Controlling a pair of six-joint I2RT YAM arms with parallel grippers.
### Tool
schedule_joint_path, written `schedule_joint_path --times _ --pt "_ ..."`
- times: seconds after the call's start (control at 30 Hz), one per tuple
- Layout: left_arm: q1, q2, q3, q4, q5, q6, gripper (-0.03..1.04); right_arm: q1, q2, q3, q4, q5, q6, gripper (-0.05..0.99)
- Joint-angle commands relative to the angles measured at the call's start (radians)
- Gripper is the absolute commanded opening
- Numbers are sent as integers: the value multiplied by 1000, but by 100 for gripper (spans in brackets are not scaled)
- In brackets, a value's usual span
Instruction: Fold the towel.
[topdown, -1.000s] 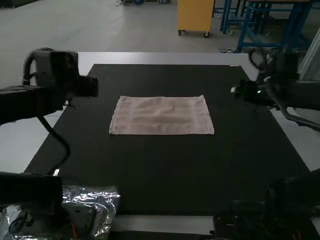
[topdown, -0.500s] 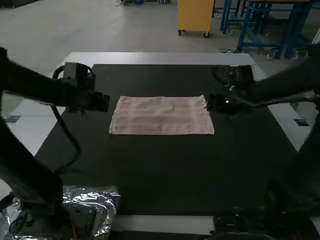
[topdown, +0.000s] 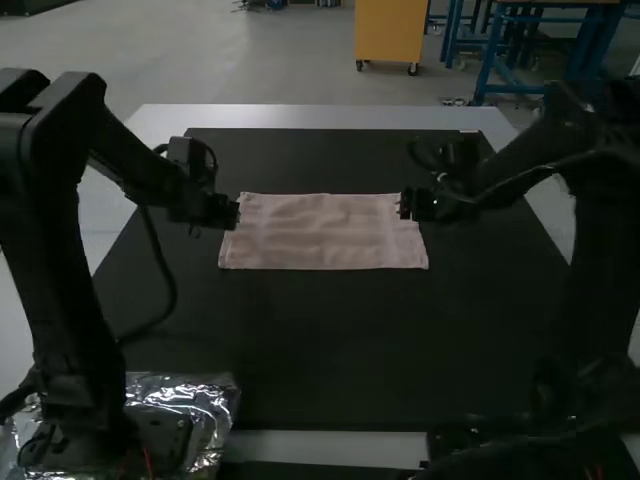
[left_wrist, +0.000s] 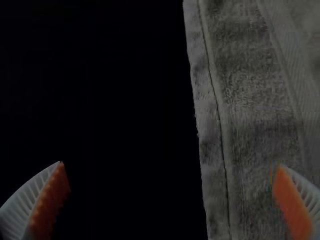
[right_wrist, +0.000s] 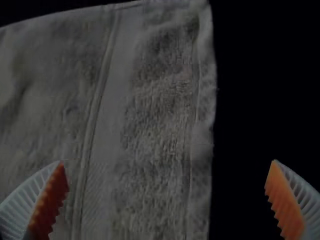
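Note:
A pink towel (topdown: 323, 232) lies flat on the dark mat, wider than deep. At its left edge, near the far corner, is my left gripper (topdown: 236, 213); my right gripper (topdown: 404, 205) is over the right edge near the other far corner. In the left wrist view my left gripper (left_wrist: 171, 200) is open, its fingers on either side of the towel's hemmed edge (left_wrist: 215, 125). The right wrist view has my right gripper (right_wrist: 167, 200) open too, with the towel's side hem (right_wrist: 200, 145) between its fingers. Neither holds cloth.
The black mat (topdown: 330, 340) covers most of the pale table (topdown: 320, 116). Crinkled silver foil (topdown: 215, 400) lies by the left arm's base. A black cable hangs beside the left arm.
Both grippers have come inward from the sides to the towel's two short edges, the left one moving right and the right one moving left. The towel has stayed in place.

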Motion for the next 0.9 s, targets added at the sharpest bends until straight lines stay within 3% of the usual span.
schedule_joint_path --times 0.0,0.17,0.43,0.87 --pt "-7 57 62 3 -13 -5 95 5 43 53 24 15 -32 90" --pt "-3 143 125 -27 -13 -12 95 3 116 114 33 16 -41 90" --pt "-1 214 194 17 -13 -20 95 -12 221 211 38 16 -62 90" --pt "-4 323 350 -43 -5 -60 95 -55 349 375 20 15 -76 91"
